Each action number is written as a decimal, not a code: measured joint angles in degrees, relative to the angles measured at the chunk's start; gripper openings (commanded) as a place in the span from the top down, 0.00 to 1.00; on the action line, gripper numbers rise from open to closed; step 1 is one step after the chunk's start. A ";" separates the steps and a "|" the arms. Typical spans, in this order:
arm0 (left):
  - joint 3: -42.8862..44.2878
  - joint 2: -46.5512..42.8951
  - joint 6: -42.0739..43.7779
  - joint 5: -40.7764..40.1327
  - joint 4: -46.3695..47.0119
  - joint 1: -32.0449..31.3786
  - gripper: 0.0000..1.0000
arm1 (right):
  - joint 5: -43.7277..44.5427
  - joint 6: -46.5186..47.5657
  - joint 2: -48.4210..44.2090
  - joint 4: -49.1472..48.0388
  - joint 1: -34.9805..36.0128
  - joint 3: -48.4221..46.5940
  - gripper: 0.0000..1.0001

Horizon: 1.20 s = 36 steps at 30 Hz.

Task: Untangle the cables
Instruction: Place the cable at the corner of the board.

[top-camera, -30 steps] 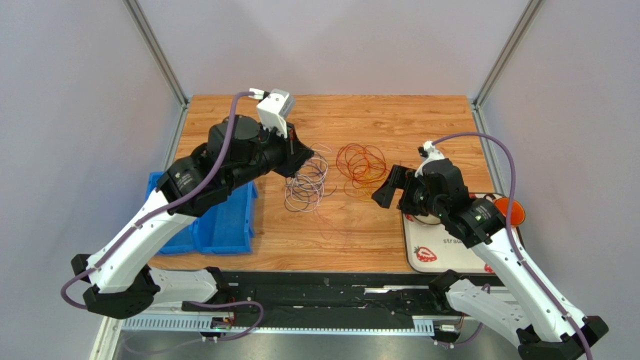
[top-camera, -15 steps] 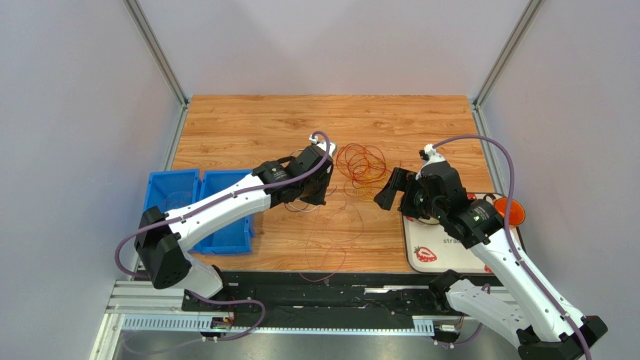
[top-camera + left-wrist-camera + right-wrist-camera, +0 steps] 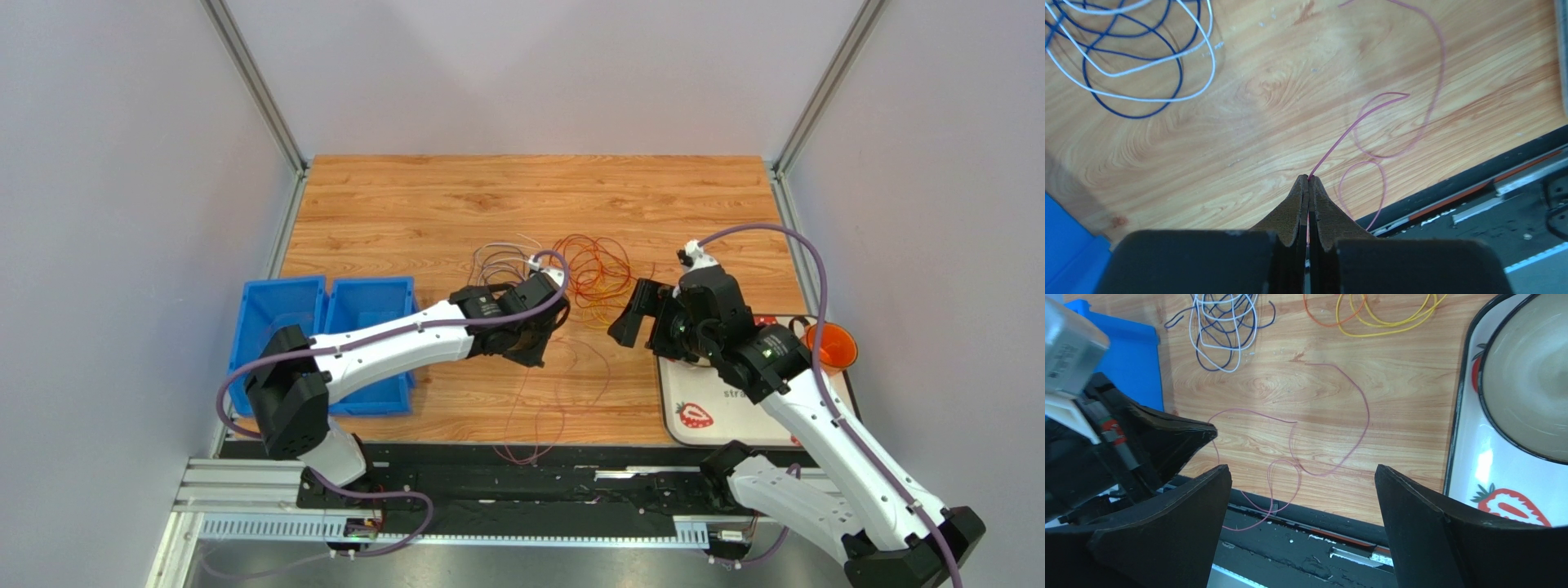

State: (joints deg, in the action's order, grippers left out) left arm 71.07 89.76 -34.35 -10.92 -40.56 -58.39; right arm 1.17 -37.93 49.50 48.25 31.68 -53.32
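Note:
The cables lie in separate loops on the wooden table. White and dark blue loops (image 3: 503,260) (image 3: 1125,55) (image 3: 1226,324) sit mid-table, with orange and yellow loops (image 3: 589,270) (image 3: 1376,312) to their right. A thin pink cable (image 3: 550,410) (image 3: 1389,98) (image 3: 1333,416) trails over the table's front edge. My left gripper (image 3: 537,349) (image 3: 1309,179) is shut on this pink cable, low over the wood; its dark fingers (image 3: 1192,435) also appear in the right wrist view. My right gripper (image 3: 628,321) (image 3: 1303,496) hangs open and empty, right of the pink cable.
Two blue bins (image 3: 331,343) stand at the left. A white strawberry-print tray (image 3: 699,410) (image 3: 1462,471) carrying a bowl (image 3: 1530,373) is at the front right, with an orange cup (image 3: 834,347) beside it. A black rail (image 3: 528,472) runs along the front edge.
My left arm came almost straight down, bringing the pink cable down with it. The right arm barely moved.

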 measured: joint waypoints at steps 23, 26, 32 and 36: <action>9.14 13.99 6.84 -5.42 -11.65 -0.72 0.37 | -13.46 -3.93 6.88 -9.18 4.68 10.67 0.09; 9.25 13.99 6.80 -6.40 -11.96 -0.26 0.35 | -12.48 -3.50 8.79 -9.16 7.32 10.67 0.10; 9.49 13.70 7.13 -7.45 -12.74 2.58 0.35 | -9.44 -2.19 12.09 -9.18 12.59 10.62 0.12; 8.55 9.86 7.61 -7.34 -12.63 8.04 0.34 | -7.21 -1.42 15.74 -9.14 16.48 10.29 0.13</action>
State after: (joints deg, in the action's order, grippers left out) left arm 79.61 99.61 -26.74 -18.26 -53.19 -50.35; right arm -6.04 -39.35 65.23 39.11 48.16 -43.03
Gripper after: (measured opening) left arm 0.654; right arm 0.887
